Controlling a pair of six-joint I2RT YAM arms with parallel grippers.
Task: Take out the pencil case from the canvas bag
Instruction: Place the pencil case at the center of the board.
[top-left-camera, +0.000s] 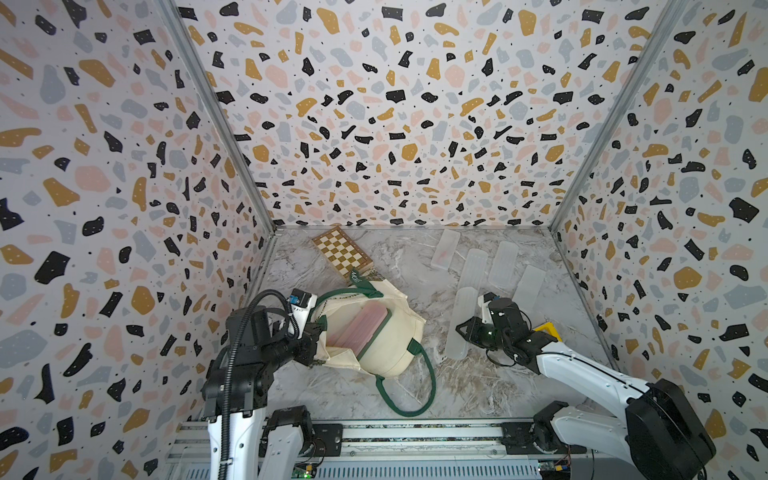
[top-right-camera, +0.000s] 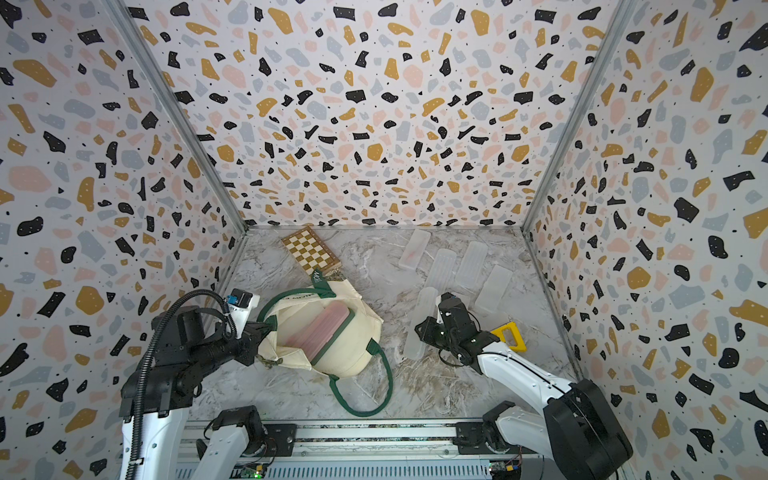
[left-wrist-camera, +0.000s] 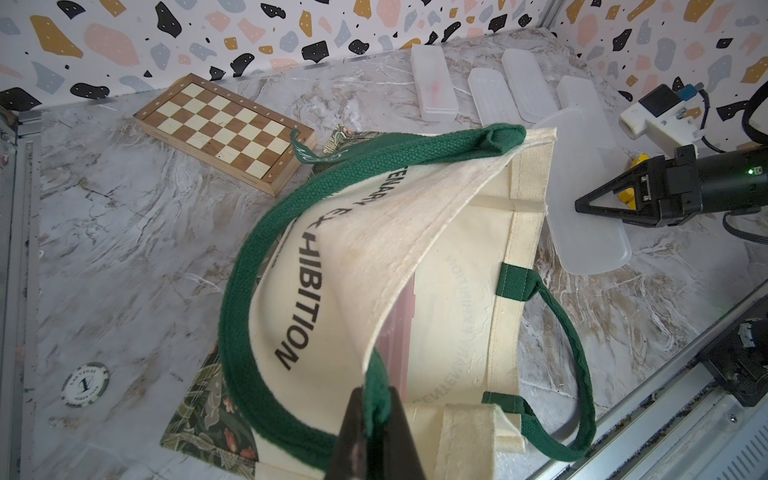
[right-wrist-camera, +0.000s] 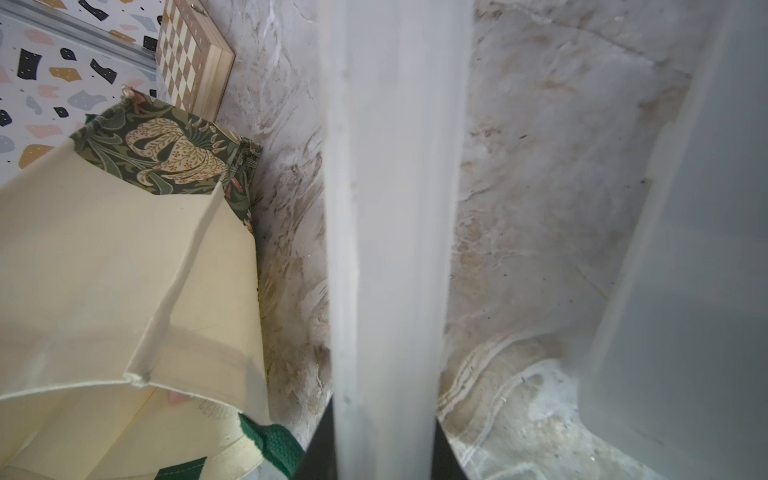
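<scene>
Closest to the L wrist cam: left gripper (left-wrist-camera: 374, 415), fingers pressed tight on the dark green strap handle (left-wrist-camera: 257, 257) of the cream canvas bag (top-left-camera: 390, 349), bag mouth lifted open. I see a pink ribbed oblong pencil case (top-left-camera: 361, 328) inside the bag, partly showing. Right gripper (right-wrist-camera: 382, 444) pinches a frosted clear plastic pencil case (right-wrist-camera: 390, 208) to the R of the bag. I can't tell if it's off the marble tabletop (top-left-camera: 332, 390). Wooden chessboard (top-left-camera: 343, 253) sits behind the bag.

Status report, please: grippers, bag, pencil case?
Left gripper shut on canvas bag handle, mouth held open. Right gripper shut on frosted pencil case, outside bag. Pink case inside bag. Bag mouth unobstructed.
</scene>
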